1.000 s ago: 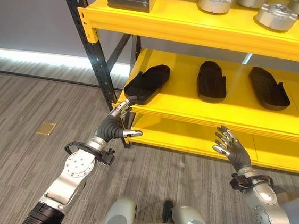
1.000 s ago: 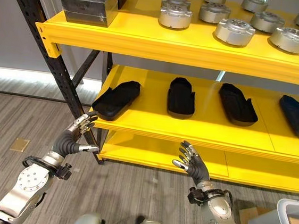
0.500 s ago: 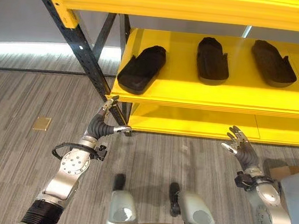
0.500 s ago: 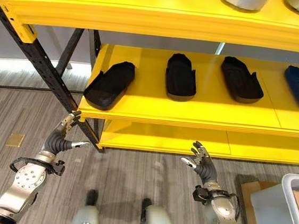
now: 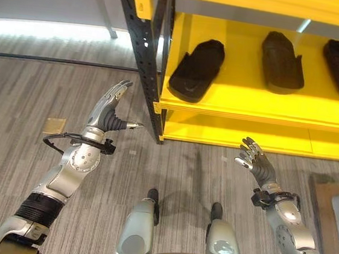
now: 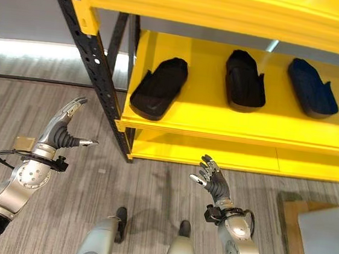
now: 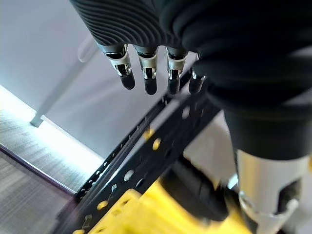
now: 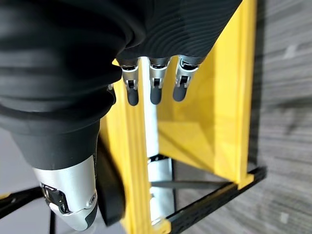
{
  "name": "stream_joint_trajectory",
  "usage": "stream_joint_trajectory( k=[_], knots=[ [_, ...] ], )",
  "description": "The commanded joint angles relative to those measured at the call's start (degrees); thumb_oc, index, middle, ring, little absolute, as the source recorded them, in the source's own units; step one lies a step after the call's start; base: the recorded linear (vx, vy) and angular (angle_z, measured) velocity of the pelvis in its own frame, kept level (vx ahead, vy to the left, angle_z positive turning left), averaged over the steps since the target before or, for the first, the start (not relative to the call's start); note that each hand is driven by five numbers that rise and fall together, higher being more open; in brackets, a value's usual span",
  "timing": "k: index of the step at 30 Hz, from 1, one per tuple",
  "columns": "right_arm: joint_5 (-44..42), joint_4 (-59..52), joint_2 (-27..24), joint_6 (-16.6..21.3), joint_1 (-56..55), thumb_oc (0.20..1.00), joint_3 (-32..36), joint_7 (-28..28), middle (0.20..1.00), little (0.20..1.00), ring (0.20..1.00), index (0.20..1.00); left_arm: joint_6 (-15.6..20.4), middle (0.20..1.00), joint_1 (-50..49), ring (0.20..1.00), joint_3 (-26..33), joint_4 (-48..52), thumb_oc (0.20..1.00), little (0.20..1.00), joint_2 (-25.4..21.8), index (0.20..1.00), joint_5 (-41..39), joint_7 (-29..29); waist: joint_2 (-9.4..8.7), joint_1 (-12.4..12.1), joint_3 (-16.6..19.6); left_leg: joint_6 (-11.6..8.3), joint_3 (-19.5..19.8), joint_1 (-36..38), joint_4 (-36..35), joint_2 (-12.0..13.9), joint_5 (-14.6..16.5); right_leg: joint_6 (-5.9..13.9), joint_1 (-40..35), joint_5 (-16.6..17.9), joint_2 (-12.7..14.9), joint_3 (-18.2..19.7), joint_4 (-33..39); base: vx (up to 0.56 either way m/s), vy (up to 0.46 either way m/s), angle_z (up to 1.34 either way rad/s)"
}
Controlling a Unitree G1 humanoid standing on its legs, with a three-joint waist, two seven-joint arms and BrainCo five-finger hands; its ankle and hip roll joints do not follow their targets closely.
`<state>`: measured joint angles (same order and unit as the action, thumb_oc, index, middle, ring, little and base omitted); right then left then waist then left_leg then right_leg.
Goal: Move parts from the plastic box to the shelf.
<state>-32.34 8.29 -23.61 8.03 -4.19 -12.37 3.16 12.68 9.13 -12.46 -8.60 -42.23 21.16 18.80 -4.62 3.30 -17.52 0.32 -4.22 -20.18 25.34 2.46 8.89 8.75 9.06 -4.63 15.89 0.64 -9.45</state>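
Both hands are empty as the robot stands in front of the yellow shelf [image 6: 218, 123]. The left hand [image 5: 108, 109] is raised with straight, spread fingers and its thumb pointing toward the black upright post [image 6: 95, 58] at the shelf's near corner, close beside it; my worry is that a careless swing would knock that hand into the post. The right hand [image 6: 212, 179] hovers below the shelf's front edge, fingers loosely fanned, gripping nothing; lifted without care, it could catch under that yellow lip.

The parts [image 6: 158, 94] already on the shelf are dark, matte, long tray-like mouldings, lying in a row on the middle level and well apart from one another. The nearest one sits angled, its end almost at the shelf's front edge, so a bump there might slide it off. A pale corner of what may be the plastic box [image 6: 327, 240] shows on the floor, in front of the shelf, to the right of the right hand.
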Motion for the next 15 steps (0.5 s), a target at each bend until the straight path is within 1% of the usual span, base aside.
stream_joint_trajectory(
  k=[1,2,4,5,9,15],
  knots=[
    [0.2,-3.0,-2.2,3.6,0.3,1.000,1.2,-0.3,1.000,1.000,1.000,1.000,0.3,1.000,0.2,1.000,1.2,2.3,1.000,1.000,0.3,1.000,6.1,3.2,0.56,-0.3,0.8,-3.48,4.6,-1.1,-0.6,4.0,-2.4,0.82,-7.0,-5.1,1.8,-1.5,-1.1,-0.01,-0.001,-0.27],
    [0.0,-3.0,-2.2,3.7,0.2,1.000,1.2,-0.2,1.000,1.000,1.000,1.000,-0.3,1.000,1.3,1.000,-0.2,1.4,1.000,1.000,-0.1,1.000,7.8,2.8,0.57,0.1,0.6,-3.50,4.6,-1.1,-0.7,4.1,-2.5,0.80,-6.7,-5.2,1.7,-1.4,-1.1,-0.01,-0.005,-0.13],
    [0.0,-2.9,-2.3,3.7,0.3,1.000,1.3,-0.2,1.000,1.000,1.000,1.000,-0.4,1.000,2.7,1.000,-1.4,0.7,1.000,1.000,0.1,1.000,8.3,2.6,0.65,0.2,0.3,-3.56,4.5,-1.2,-0.8,4.2,-2.6,0.78,-6.6,-5.2,1.6,-1.3,-1.2,-0.01,-0.003,-0.04],
    [0.0,-3.0,-2.6,3.7,0.2,1.000,1.1,-0.2,1.000,1.000,1.000,1.000,-1.0,1.000,4.3,1.000,-3.0,-0.1,1.000,1.000,0.1,1.000,9.5,2.0,0.64,0.8,0.0,-3.66,4.5,-1.3,-0.9,4.4,-2.7,0.69,-6.2,-5.2,1.5,-1.2,-1.2,-0.02,-0.012,-0.04],
    [-0.5,-3.1,-2.8,3.6,0.0,1.000,1.1,-0.1,1.000,1.000,1.000,1.000,-1.7,1.000,8.6,1.000,-7.0,-3.1,1.000,1.000,1.6,1.000,11.2,1.6,0.81,1.6,-1.0,-3.88,4.3,-1.3,-1.1,4.8,-2.9,0.53,-5.3,-5.4,1.1,-0.8,-1.7,-0.01,-0.004,-0.01],
    [-0.8,-3.5,-2.9,3.8,-0.5,1.000,1.5,-0.1,1.000,1.000,1.000,1.000,-1.9,1.000,9.4,1.000,-9.4,-3.6,1.000,1.000,3.3,1.000,12.1,0.3,0.91,2.1,-2.1,-4.20,4.2,-1.2,-1.6,5.4,-3.2,0.35,-4.1,-5.5,0.6,-0.3,-2.0,-0.01,-0.019,-0.08]
  ],
)
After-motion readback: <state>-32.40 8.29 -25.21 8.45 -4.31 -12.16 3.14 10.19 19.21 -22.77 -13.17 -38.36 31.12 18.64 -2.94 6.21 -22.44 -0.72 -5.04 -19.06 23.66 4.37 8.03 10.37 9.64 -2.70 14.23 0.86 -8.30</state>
